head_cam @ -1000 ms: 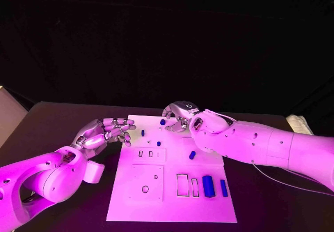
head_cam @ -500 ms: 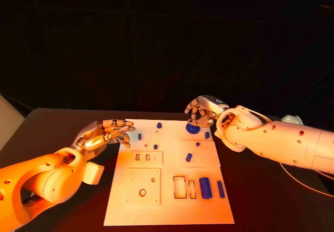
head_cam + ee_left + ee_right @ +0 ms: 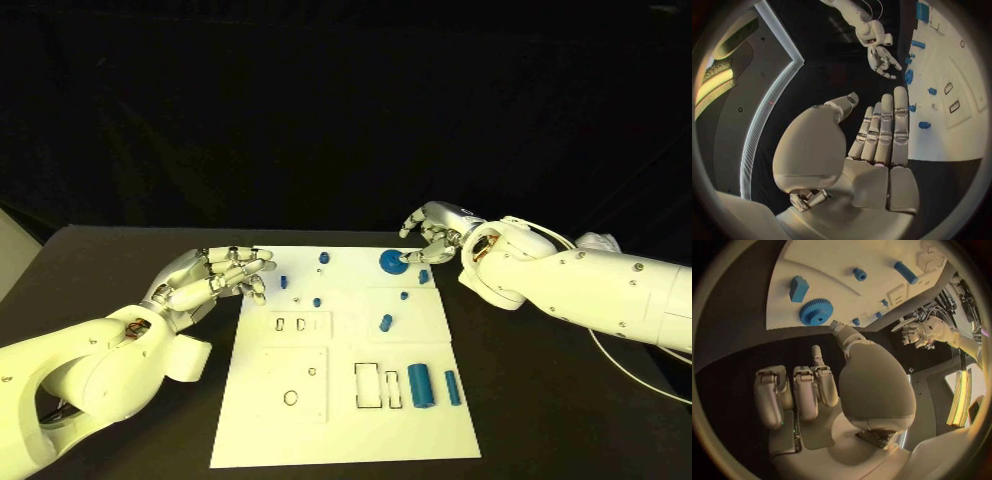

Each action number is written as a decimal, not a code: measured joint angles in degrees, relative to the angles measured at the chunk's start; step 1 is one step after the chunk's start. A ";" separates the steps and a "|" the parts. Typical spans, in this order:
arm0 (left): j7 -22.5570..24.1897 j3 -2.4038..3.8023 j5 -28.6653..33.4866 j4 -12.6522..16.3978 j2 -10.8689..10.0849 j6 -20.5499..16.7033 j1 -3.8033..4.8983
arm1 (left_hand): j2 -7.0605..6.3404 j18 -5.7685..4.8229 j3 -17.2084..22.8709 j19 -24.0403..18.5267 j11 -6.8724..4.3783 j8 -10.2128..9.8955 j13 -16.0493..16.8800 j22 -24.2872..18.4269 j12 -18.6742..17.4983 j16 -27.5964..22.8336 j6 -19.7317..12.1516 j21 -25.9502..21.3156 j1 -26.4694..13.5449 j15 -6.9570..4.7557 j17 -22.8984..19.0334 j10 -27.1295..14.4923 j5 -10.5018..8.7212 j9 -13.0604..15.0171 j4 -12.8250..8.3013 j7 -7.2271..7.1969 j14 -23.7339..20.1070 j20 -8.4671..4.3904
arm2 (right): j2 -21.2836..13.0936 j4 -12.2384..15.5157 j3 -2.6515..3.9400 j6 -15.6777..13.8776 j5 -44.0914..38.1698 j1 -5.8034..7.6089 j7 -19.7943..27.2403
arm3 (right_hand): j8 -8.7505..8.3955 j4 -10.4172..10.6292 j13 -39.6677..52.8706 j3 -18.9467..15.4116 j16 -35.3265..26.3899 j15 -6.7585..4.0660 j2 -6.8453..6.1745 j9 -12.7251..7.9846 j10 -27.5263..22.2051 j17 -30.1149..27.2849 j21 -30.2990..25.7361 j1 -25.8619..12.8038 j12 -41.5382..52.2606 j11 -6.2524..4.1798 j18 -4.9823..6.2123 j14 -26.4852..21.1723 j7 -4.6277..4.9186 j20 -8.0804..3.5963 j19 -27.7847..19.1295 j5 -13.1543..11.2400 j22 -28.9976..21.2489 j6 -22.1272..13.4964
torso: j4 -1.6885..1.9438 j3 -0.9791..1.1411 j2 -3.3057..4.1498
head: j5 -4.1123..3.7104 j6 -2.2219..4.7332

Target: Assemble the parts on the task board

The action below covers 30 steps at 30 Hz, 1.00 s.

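Left hand (image 3: 214,277): hovered at ten o'clock of the task board (image 3: 346,430), fingers apart, holding nothing; unchanged from a second ago.
Task board: lay mid-bench, small blue parts scattered on it, a blue bar (image 3: 420,385) at its four o'clock.
Gear (image 3: 394,261): lay flat at the board's one o'clock edge, free of any grip.
Right hand (image 3: 434,232): a second ago it sat over the board's far middle; it had since drawn out to one o'clock, just beside the gear, fingers partly curled on nothing.
Meaning: the gear looked not yet picked up or seated; most parts remained loose.
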 measured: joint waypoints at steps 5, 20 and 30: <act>-0.01 -0.01 0.00 0.00 0.00 0.07 0.00 | 0.00 0.00 0.00 0.00 0.00 0.00 0.00 0.00 0.00 0.00 0.00 0.00 0.00 0.00 0.00 0.00 0.00 0.00 0.00 0.00 0.00 0.00 | 2.04 -1.82 -0.08 0.75 0.83 -0.20 -1.41 | 0.00 0.15 0.00 -0.15 0.00 0.00 0.22 0.00 0.00 0.00 0.00 0.22 0.00 0.00 0.00 0.00 -0.19 0.00 0.00 0.00 0.00 -0.22 | 0.00 -0.07 0.01 | -0.23 0.01; -0.05 -0.01 0.00 -0.02 0.03 0.19 0.00 | 0.00 0.00 0.00 0.00 0.00 0.00 -0.01 -0.01 0.00 0.00 0.00 0.00 0.00 0.00 0.00 0.00 0.00 -0.01 0.00 0.00 0.00 0.00 | 4.28 -3.86 -0.25 1.71 1.76 -1.41 -3.96 | 0.48 0.30 -0.01 -0.30 0.00 0.19 1.12 -0.01 0.00 -0.01 -0.01 0.68 0.00 0.01 0.01 0.18 -0.17 0.00 0.00 0.00 -0.01 -0.23 | 0.49 -0.20 0.21 | -0.42 -0.57; -0.11 -0.01 0.00 -0.02 0.06 0.19 0.00 | 0.00 0.00 0.00 0.00 0.21 0.00 -0.01 0.05 0.00 0.00 0.00 0.28 0.00 0.00 -0.09 -0.21 0.00 0.05 0.00 0.00 0.00 0.00 | 4.55 -4.05 -0.27 1.89 0.64 -1.55 -4.32 | 1.22 1.13 -0.02 0.53 0.00 0.19 1.51 0.06 -0.01 -0.02 -0.01 1.07 -0.01 0.00 0.01 0.18 -0.49 0.00 0.00 0.04 -0.02 0.56 | 0.46 -0.10 0.25 | -0.13 -0.74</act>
